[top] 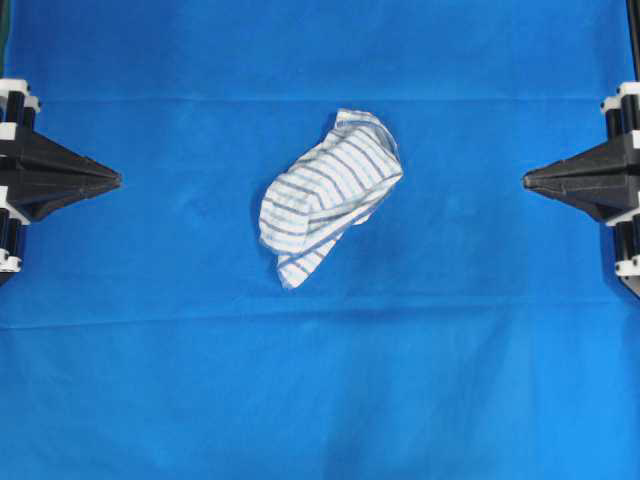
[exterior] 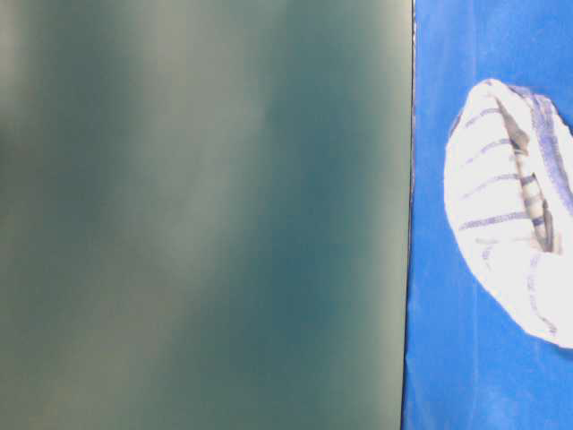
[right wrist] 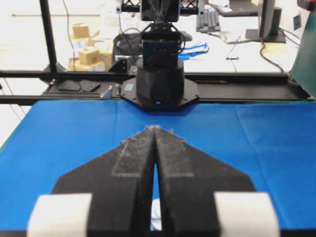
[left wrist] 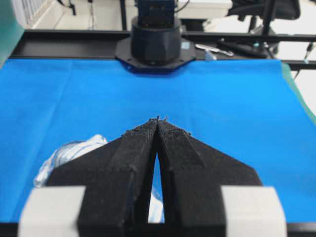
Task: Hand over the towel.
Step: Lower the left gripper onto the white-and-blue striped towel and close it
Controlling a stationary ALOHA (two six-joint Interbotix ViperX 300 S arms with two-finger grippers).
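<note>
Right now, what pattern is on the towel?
The towel is white with thin blue and grey stripes, clearest in the overhead view.

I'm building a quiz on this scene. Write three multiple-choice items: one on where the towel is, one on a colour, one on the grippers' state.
1. Where does the towel lie?
A. Mid-sheet, between the grippers
B. In the left gripper
C. Off the table
2. What colour is the sheet under it?
A. Green
B. Blue
C. White
3. How do the left gripper and right gripper stand?
A. Both open
B. One open
C. Both shut, empty

Answers: 1 A, it lies crumpled, apart from both tips in the overhead view. 2 B, plain blue throughout. 3 C, the wrist views show fingertips meeting with nothing between.
</note>
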